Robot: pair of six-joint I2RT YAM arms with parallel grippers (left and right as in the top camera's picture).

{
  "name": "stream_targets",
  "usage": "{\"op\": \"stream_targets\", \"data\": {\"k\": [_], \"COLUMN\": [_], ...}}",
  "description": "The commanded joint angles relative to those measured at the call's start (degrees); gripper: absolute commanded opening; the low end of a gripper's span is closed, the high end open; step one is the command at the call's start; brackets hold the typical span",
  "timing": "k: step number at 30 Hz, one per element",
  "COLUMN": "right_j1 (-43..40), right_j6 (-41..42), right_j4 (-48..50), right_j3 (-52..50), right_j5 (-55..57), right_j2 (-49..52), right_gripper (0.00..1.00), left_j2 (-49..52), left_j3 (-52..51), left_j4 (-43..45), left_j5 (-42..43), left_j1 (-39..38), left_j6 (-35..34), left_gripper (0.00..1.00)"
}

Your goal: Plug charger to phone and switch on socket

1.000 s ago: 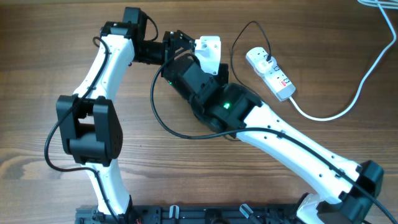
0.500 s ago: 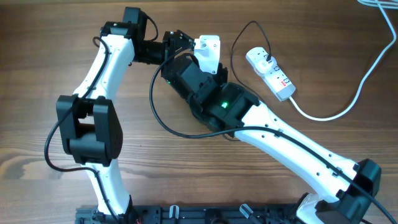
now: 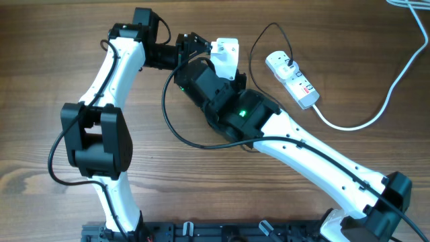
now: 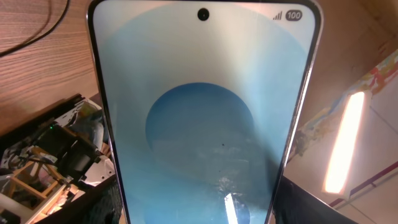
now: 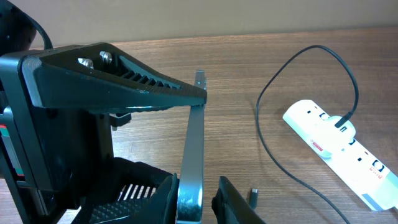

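The phone (image 4: pixel 199 93), screen glowing teal and white, fills the left wrist view. My left gripper (image 4: pixel 199 208) is shut on its sides and holds it above the table. In the right wrist view the phone (image 5: pixel 194 143) stands edge-on between the fingers of my right gripper (image 5: pixel 202 199). The left finger touches it and a gap shows at the right finger. The charger is a thin black cable (image 5: pixel 257 118) and its plug tip (image 5: pixel 254 197) lies loose on the table. The white socket (image 3: pixel 292 81) lies at the back right. It also shows in the right wrist view (image 5: pixel 339 146).
Both grippers meet at the back middle of the table, right gripper above left gripper. The socket's thick white cord (image 3: pixel 396 81) runs off the right edge. The black cable (image 3: pixel 254 50) loops from the socket under the right arm.
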Motion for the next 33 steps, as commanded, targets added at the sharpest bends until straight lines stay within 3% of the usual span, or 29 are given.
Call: {"op": "stream_targets", "data": {"k": [1,7,17,22,27,33], "right_j1": [-0.13,-0.15,-0.15,-0.13,-0.15,-0.15], "right_j6": [0.59,0.57,0.59,0.72,8.83,26.05], "right_j4": [-0.02,0.04,0.09,0.79,1.60,0.44], "right_j3": [1.42,1.42,1.42,1.44,1.62,1.64], "right_j5": [0.70,0.74,-0.17,-0.15,0.39,4.28], "right_j2": [1.16,1.40,1.49,1.49,1.07,-2.93], "right_gripper": [0.23,0.22,0.06,0.04,0.05,0.05], "left_j2": [-2.36,-2.36,-2.36,-2.34,-2.34,-2.34], "left_j3": [1.36,1.36,1.36,1.36,1.36,1.36], "left_j4": [0.00,0.00,0.00,0.00,0.02,0.00], "left_j5": [1.66,1.66,1.66,1.66,1.64,1.66], "left_j1": [0.26,0.26,0.26,0.26,0.31,0.31], "left_j6": [0.11,0.13,0.11,0.11,0.09,-0.83], "left_gripper": [0.73,0.73,0.73,0.75,0.81,0.78]}}
